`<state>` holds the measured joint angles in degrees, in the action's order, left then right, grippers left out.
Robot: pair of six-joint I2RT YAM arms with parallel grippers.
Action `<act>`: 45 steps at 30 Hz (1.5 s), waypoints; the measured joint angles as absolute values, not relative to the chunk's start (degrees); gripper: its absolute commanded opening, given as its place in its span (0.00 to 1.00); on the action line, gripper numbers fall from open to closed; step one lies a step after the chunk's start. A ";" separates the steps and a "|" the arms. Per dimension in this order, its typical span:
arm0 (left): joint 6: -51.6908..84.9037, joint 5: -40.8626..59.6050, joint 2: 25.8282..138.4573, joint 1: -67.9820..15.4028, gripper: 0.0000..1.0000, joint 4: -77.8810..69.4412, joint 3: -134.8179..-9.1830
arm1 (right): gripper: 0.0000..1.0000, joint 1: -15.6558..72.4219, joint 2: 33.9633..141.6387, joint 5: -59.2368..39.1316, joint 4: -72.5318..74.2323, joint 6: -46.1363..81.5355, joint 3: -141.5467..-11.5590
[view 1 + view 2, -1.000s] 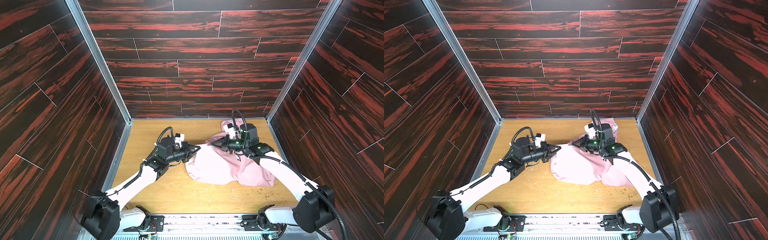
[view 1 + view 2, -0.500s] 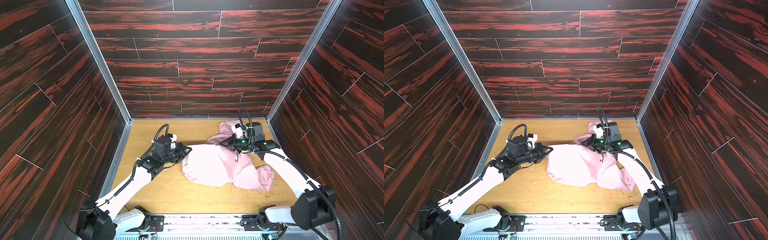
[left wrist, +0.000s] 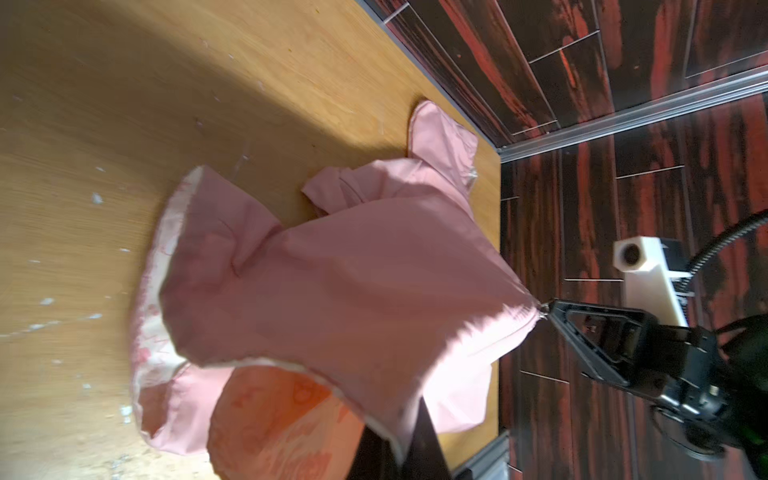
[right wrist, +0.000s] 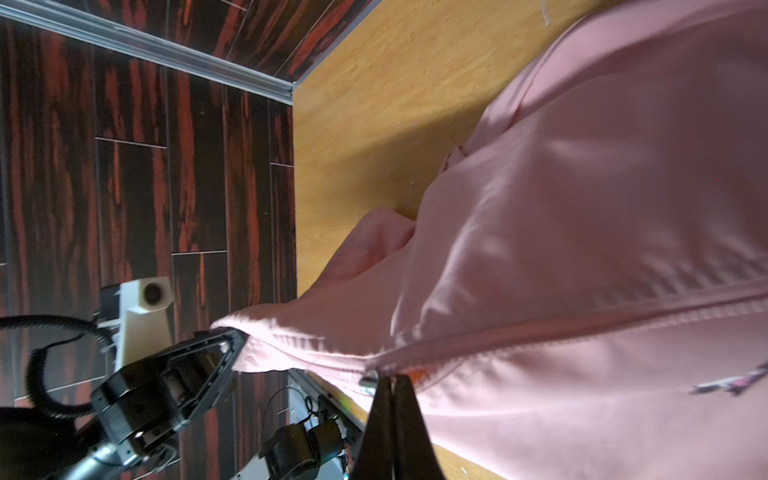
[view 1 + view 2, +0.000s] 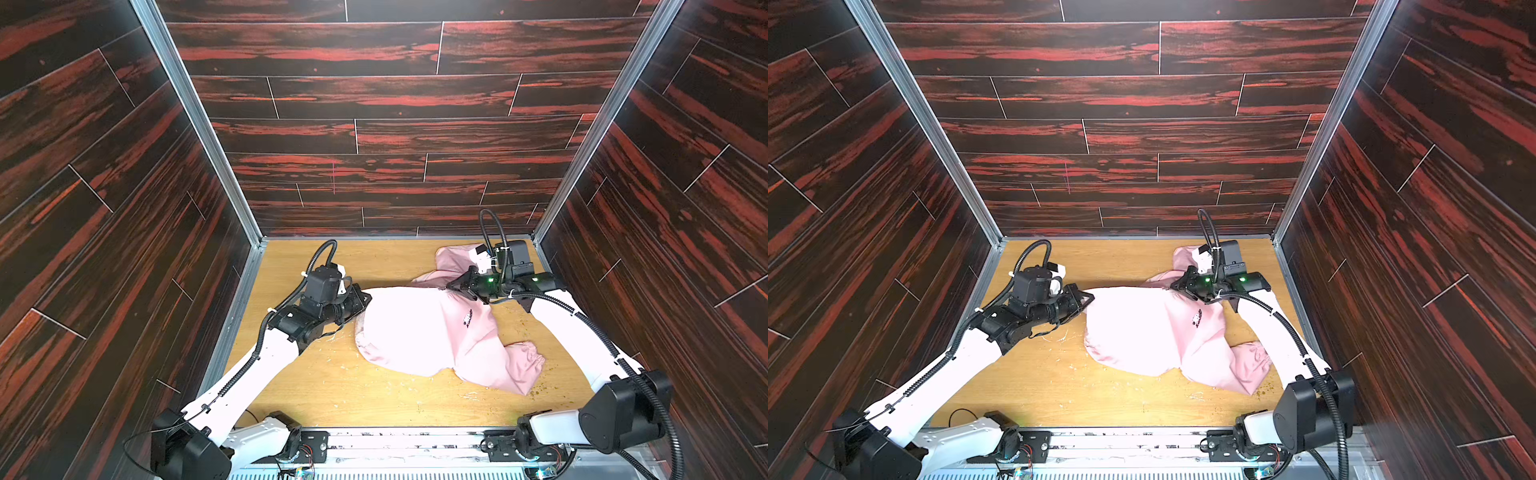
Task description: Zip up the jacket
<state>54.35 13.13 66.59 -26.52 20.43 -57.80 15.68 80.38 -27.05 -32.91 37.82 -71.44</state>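
Observation:
The light-pink jacket (image 5: 415,332) (image 5: 1142,332) hangs stretched between my two grippers over the wooden floor, with its dark chest emblem (image 5: 467,318) facing up. My left gripper (image 5: 368,297) (image 5: 1090,297) is shut on the whitish hem trim at the jacket's left end; in its wrist view the jaws (image 3: 399,453) pinch that trim under the pink fabric (image 3: 332,291). My right gripper (image 5: 451,286) (image 5: 1173,286) (image 4: 388,382) is shut on the metal zipper pull (image 4: 368,382) near the collar. The hood (image 5: 457,259) lies behind it. One sleeve (image 5: 515,365) trails to the front right.
Dark red wood-pattern walls close in the wooden floor (image 5: 332,395) on three sides, with metal corner posts (image 5: 249,232). White scuffs and crumbs dot the floor. The right arm's elbow (image 5: 552,307) lies close to the right wall. The arm bases sit at the front rail (image 5: 395,444).
The two grippers have drawn apart: the left one went left, the right one right. The jacket has been pulled out flatter and its sleeve has shifted a little toward the front.

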 measured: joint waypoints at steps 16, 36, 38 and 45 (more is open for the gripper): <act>50.50 7.86 69.10 -23.14 0.00 25.12 -63.94 | 0.00 6.72 87.64 -24.99 -41.06 32.67 -82.19; 43.77 6.39 86.13 -14.39 0.00 28.86 -105.97 | 0.00 -2.17 106.45 -38.48 -48.95 37.17 -137.78; 43.27 6.31 84.93 -13.76 0.00 28.51 -104.88 | 0.00 -2.39 104.88 -38.94 -47.81 36.91 -134.19; 44.45 6.46 75.77 -11.79 0.00 26.72 -80.09 | 0.00 -2.37 97.25 -36.45 -44.84 33.71 -101.89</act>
<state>44.45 6.46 75.77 -11.79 26.72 -80.09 -2.37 97.25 -36.45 -44.84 33.71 -101.89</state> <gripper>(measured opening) 0.061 0.043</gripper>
